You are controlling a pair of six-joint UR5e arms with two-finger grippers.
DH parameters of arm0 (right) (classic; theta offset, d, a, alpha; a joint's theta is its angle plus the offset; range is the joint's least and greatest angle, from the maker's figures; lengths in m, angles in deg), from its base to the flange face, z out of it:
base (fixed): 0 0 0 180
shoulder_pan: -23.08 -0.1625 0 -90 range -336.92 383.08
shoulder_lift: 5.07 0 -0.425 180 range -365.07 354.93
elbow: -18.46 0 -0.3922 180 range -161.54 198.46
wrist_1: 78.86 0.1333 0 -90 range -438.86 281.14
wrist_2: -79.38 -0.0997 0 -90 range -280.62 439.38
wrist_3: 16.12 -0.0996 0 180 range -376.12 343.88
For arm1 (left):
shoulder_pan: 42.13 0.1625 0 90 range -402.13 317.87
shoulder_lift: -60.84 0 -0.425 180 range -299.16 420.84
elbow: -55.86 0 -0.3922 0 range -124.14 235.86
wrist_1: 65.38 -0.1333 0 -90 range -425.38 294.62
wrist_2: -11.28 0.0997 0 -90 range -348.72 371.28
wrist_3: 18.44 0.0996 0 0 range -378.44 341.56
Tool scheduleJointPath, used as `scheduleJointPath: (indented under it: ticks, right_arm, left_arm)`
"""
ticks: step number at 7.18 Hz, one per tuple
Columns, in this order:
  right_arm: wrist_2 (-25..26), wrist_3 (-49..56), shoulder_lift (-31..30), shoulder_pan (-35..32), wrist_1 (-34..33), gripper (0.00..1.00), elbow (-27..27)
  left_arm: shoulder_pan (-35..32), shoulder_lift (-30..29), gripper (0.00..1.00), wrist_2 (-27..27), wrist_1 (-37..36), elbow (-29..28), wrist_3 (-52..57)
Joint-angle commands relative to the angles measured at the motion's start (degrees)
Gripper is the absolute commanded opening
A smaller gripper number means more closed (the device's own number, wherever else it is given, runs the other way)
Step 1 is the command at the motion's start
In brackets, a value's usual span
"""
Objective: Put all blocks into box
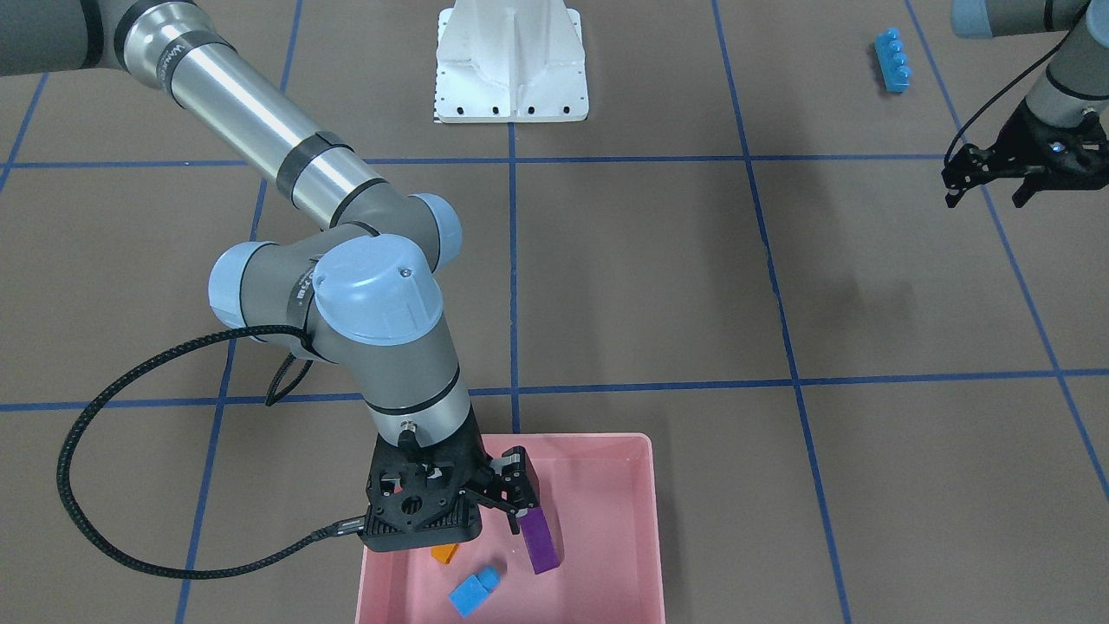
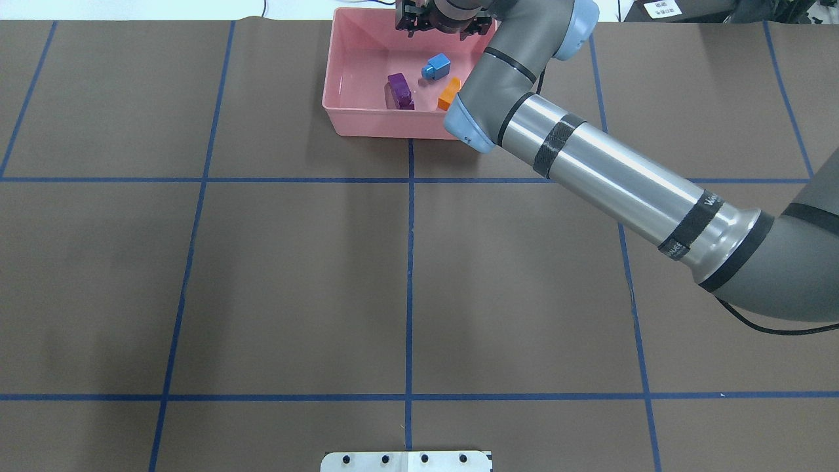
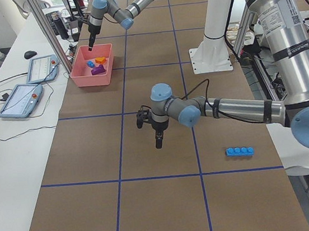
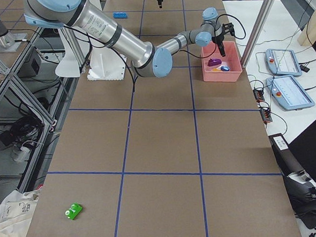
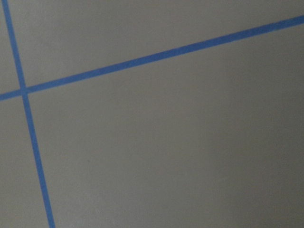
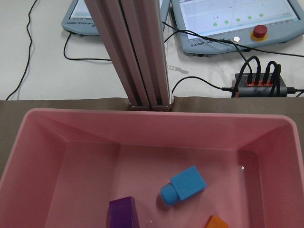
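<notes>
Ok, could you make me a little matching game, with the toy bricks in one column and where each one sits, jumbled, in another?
Things:
1. long purple plastic brick
2. long light-blue four-stud brick
3. green studded brick

Places:
A. alone at the brown table end on the robot's right, far from both arms
B. lying in the shallow pink plastic tray
C. on the tabletop, nearest the left gripper

Pairs: 1-B, 2-C, 3-A

Robotics laboratory: a left arm and a right arm of industrial type work over a table gridded with blue tape, with an aluminium profile post, a white base plate and teach pendants alongside.
</notes>
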Motion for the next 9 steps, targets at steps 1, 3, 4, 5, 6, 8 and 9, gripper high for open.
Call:
scheduleJointPath:
  ticks: [1,3,4,5,6,8,9]
  right_arm:
    - [-5.90,0.10,-0.08,-1.59,-12.81,0.99,-8.01]
    - [-10.93,1.41,-1.04,-3.87,-30.20,0.99,-17.67]
    - [-10.86,5.34,-4.44,-3.97,-36.03,1.00,-23.03]
    - [-10.86,11.82,-10.39,-5.10,-40.79,1.00,-30.04]
    - [-11.03,17.71,-17.15,-6.94,-43.54,1.00,-36.81]
    - [-15.67,29.83,-31.29,-11.94,-45.66,1.00,-47.20]
    - [-16.39,34.16,-38.15,-13.54,-45.67,1.00,-51.60]
  left_arm:
    - [0.64,9.95,1.00,-4.19,11.58,-0.86,-3.92]
    - [5.10,14.19,1.00,-4.29,16.69,-0.95,-9.61]
    - [7.91,15.16,1.00,-4.29,18.71,-0.95,-13.03]
    - [11.25,16.83,1.00,-4.20,21.69,-0.95,-16.72]
    - [14.76,18.41,1.00,-3.85,25.46,-0.95,-20.76]
    - [19.52,19.48,1.00,-3.50,27.00,-1.04,-24.13]
    - [23.46,20.52,1.00,-3.50,26.91,-1.12,-24.75]
